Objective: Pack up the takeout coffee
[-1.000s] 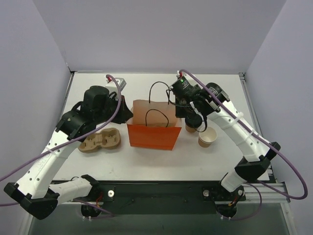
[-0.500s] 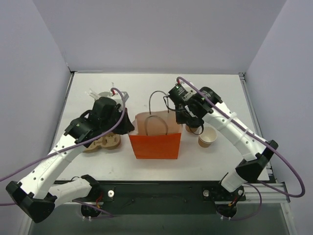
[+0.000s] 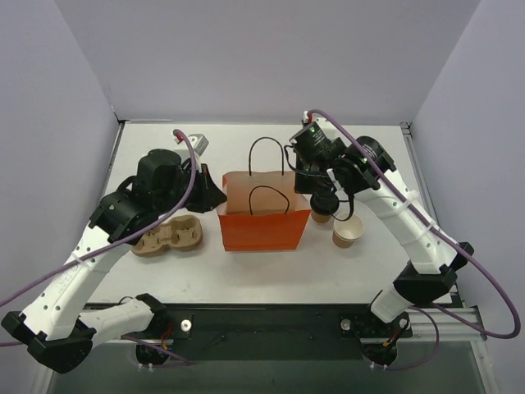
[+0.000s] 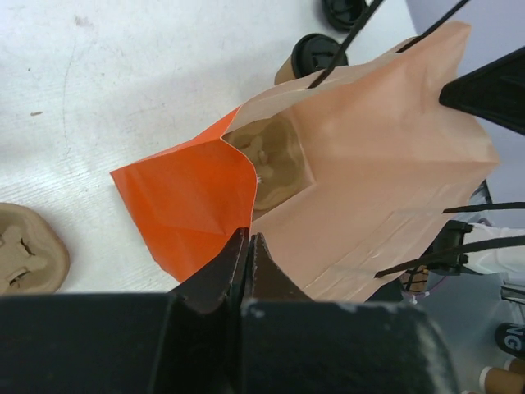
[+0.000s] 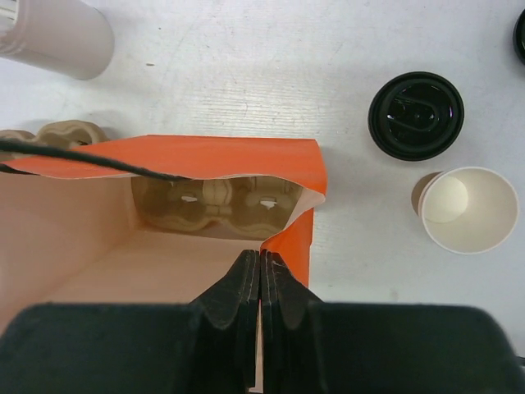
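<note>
The orange paper bag [image 3: 262, 228] stands open mid-table with a moulded cup carrier [image 5: 215, 202] lying inside it. My left gripper [image 3: 220, 199] is shut on the bag's left rim, as the left wrist view [image 4: 248, 240] shows. My right gripper [image 3: 306, 191] is shut on the bag's right rim, as the right wrist view [image 5: 261, 261] shows. The takeout coffee [image 3: 320, 215], a tan cup with a black lid [image 5: 415, 115], stands on the table just right of the bag. It also shows beyond the bag in the left wrist view [image 4: 315, 54].
A lidless tan cup [image 3: 348, 232] stands right of the coffee, also in the right wrist view [image 5: 467, 209]. A second cup carrier [image 3: 168, 236] lies left of the bag. A tall white cup [image 5: 57, 33] stands behind the bag's left. A loose black lid [image 4: 344, 10] lies further back.
Both grippers keep hold of the bag's rims. The bag came toward the near edge half a second ago and has now moved back and a little right, and the left arm rose.
</note>
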`<state>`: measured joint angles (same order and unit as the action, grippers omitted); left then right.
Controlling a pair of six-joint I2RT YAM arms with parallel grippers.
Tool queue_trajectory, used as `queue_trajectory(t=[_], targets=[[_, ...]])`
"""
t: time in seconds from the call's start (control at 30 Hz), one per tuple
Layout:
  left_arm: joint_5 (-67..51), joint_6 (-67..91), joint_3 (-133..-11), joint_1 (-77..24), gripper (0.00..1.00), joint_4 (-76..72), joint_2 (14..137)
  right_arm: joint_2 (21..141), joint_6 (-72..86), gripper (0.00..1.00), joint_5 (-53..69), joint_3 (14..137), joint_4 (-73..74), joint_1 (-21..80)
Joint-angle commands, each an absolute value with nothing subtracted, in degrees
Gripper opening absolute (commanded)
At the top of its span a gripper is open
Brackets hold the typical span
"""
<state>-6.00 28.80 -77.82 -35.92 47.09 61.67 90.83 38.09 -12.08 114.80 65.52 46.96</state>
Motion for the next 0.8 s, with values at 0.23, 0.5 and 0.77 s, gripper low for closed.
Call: queue_trajectory(t=[0.23,0.5,0.77], targets=[[-6.24,28.92,-77.36,-36.21,0.21,47.11,60.3,87.37,38.77,0.12,-15.72,108.21,64.61,47.29],[0.51,29.79,-77.25,-36.04,0.6,49.66,57.58,86.05,37.53,0.43,-15.46,110.3,65.83,46.14],[5.45,25.15,-81.21,-35.51,0.97,55.02,58.8,78.32,38.41,0.54,-17.77,103.28,64.25,42.64]])
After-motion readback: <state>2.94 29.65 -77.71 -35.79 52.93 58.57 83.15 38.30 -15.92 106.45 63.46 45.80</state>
